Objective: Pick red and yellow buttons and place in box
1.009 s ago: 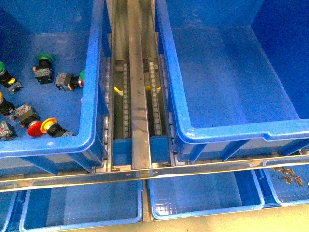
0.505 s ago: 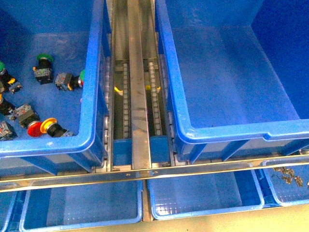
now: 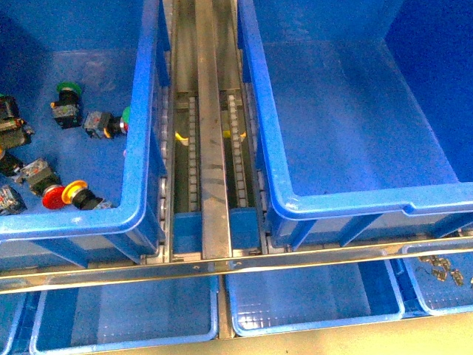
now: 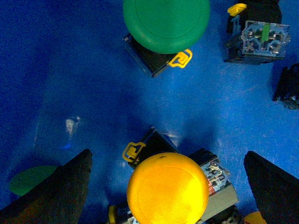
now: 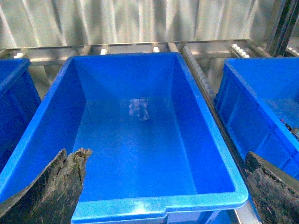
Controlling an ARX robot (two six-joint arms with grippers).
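Observation:
In the left wrist view my left gripper point(image 4: 168, 191) is open and hangs over a yellow button point(image 4: 167, 189). The button's round cap faces up between the two dark fingers point(image 4: 65, 186), which stand apart from it. In the front view a red button point(image 3: 53, 196) and a yellow button point(image 3: 74, 192) lie near the front wall of the left crate point(image 3: 74, 222). The box point(image 3: 355, 200) at the right is empty. My right gripper point(image 5: 163, 186) is open and empty above the near rim of the box point(image 5: 140, 205). Neither arm shows plainly in the front view.
Green-capped buttons point(image 3: 68, 89) point(image 4: 166, 23) and loose switch bodies point(image 4: 261, 37) lie around the yellow one. A metal roller rail point(image 3: 211, 148) runs between the two crates. Shallow blue trays point(image 3: 126, 325) sit below the front bar, and one holds small metal parts point(image 3: 443, 270).
At the left edge of the front view a dark shape has come over the green-capped button there. The other buttons and both crates have not moved.

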